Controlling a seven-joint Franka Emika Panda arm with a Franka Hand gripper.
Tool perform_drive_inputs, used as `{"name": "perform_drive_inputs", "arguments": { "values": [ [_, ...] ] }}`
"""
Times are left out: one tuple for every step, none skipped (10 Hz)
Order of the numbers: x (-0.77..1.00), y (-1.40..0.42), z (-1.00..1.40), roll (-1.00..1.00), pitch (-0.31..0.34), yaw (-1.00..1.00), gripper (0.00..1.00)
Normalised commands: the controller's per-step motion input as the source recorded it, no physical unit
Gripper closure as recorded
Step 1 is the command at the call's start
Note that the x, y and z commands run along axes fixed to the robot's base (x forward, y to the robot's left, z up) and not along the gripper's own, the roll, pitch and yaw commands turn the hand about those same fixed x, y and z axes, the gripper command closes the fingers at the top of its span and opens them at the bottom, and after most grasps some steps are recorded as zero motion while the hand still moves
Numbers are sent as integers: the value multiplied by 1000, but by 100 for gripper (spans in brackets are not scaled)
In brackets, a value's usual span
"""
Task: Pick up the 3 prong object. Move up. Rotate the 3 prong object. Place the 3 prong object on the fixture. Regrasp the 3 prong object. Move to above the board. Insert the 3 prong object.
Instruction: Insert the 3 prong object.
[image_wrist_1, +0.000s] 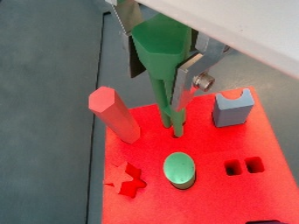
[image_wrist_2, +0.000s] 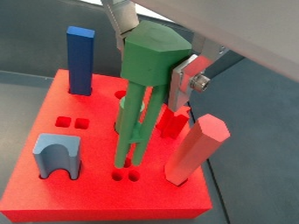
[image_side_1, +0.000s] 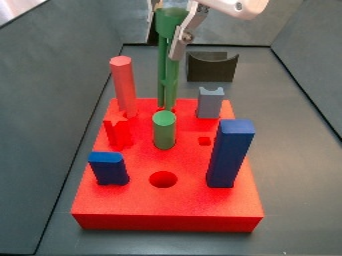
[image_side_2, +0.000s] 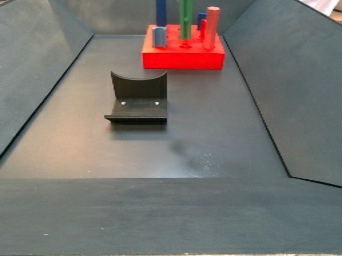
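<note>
Your gripper (image_wrist_2: 158, 63) is clenched on the 3 prong object (image_wrist_2: 138, 114), upright, lower end at the board (image_wrist_2: 105, 197) directly below it.

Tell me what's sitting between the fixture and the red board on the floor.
Nothing: in a side view the dark floor between the fixture and the board is bare. The end effector is over the board, holding the 3 prong object upright.

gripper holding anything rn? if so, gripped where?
Yes. The gripper holds the 3 prong object by its top end, upright over the board, prongs down at the holes.
</note>
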Motion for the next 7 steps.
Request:
{"name": "perform_drive_inputs", "arguments": {
  "values": [
    [0,129,-183,-19,0,0,100],
    [137,251,-209,-69,0,-29,100],
    [120,200,-157,-47,13,-29,100],
    [0,43,0,-134,-4,-134,100],
    [-46,0,0,-154,-113,-151,100],
    [-11,-94,0,-106,-113,-189,100],
    [-23,-186,0,-59,-100,-209,100]
  ]
}}
